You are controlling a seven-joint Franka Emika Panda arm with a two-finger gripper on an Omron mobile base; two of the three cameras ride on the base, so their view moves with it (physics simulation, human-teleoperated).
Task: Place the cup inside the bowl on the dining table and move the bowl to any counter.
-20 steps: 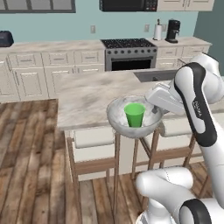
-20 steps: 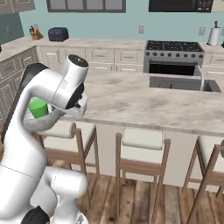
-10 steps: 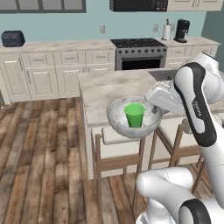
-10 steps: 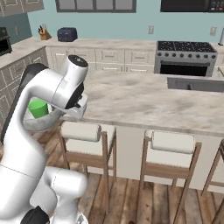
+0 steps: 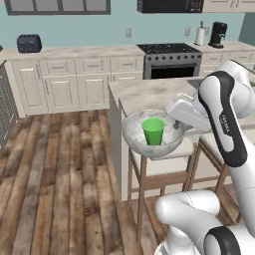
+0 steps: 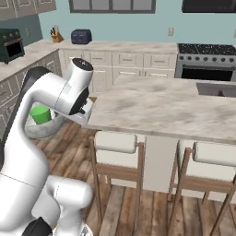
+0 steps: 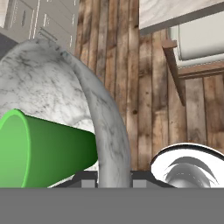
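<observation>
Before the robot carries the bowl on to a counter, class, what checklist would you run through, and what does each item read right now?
1. Small bright green tapered cup inside the wide pale speckled bowl: ok.
2. Cup upright: ok.
3. Pincer shut on the bowl's rim: ok.
4. Bowl lifted off the beige marbled dining table: ok, it hangs over the wooden floor.
5. Bowl level: ok, roughly.
6. Cream-cabinet counter within reach: not ok, judged far.

Even, bright rendered light, soft faint shadows, no glare, slightly coarse resolution.
</observation>
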